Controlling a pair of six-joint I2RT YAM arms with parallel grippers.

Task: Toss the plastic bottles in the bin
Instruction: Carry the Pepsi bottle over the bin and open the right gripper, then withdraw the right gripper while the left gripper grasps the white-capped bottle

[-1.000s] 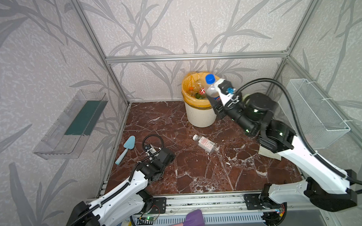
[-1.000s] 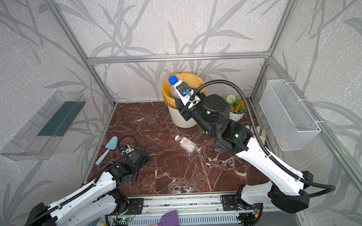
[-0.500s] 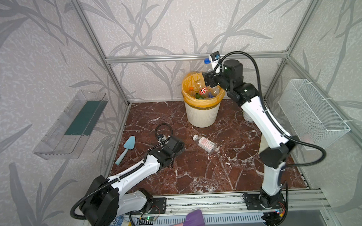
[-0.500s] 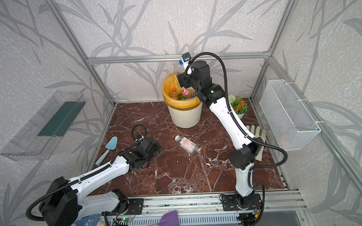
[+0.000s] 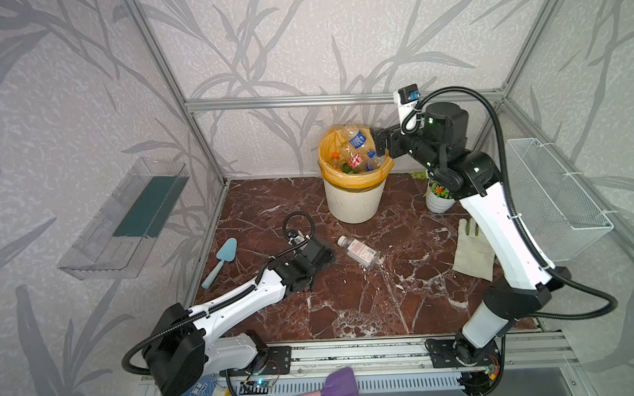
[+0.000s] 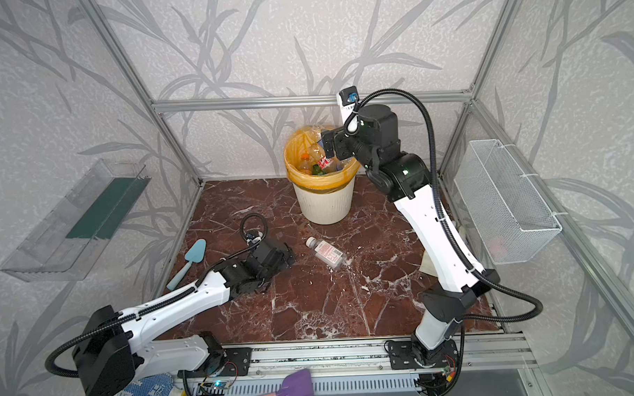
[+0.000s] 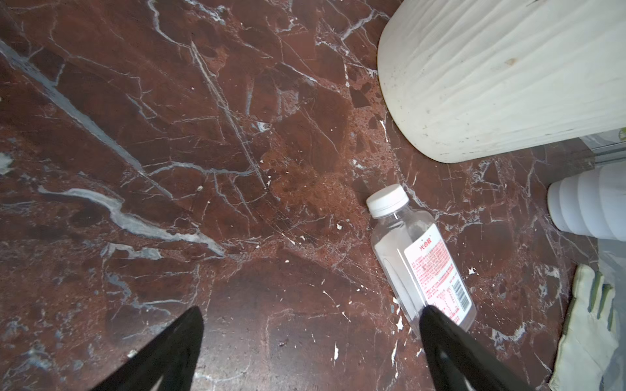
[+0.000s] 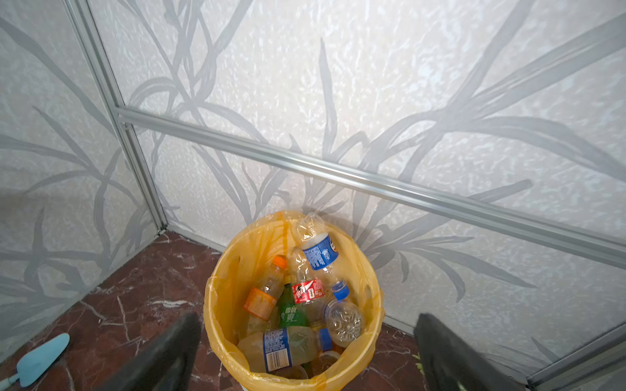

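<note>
The bin (image 5: pixel 355 204) (image 6: pixel 323 207) (image 8: pixel 216 304) stands at the back of the marble floor and holds several plastic bottles (image 5: pixel 356 157) (image 6: pixel 318 162) (image 8: pixel 305 294). One with a blue label (image 8: pixel 318 254) leans on the far rim. My right gripper (image 5: pixel 379 146) (image 6: pixel 328 144) (image 8: pixel 308 318) hangs open and empty just above the bin's right rim. A clear bottle with a white cap (image 5: pixel 359 252) (image 6: pixel 326 252) (image 7: pixel 420 257) lies on the floor in front of the bin (image 7: pixel 491 84). My left gripper (image 5: pixel 328 254) (image 6: pixel 288 256) (image 7: pixel 311 311) is open just left of it, one fingertip over its base.
A white flower pot (image 5: pixel 439 202) (image 7: pixel 589 203) and a pale glove (image 5: pixel 471 251) (image 7: pixel 586 331) sit right of the bin. A blue trowel (image 5: pixel 219 260) (image 8: pixel 40 359) lies at the left. A wire basket (image 5: pixel 555 198) hangs on the right wall, a clear shelf (image 5: pixel 127 220) on the left.
The right gripper carried a blue-capped bottle over the bin, opened and let it drop in. The left arm reached forward to the bottle on the floor.
</note>
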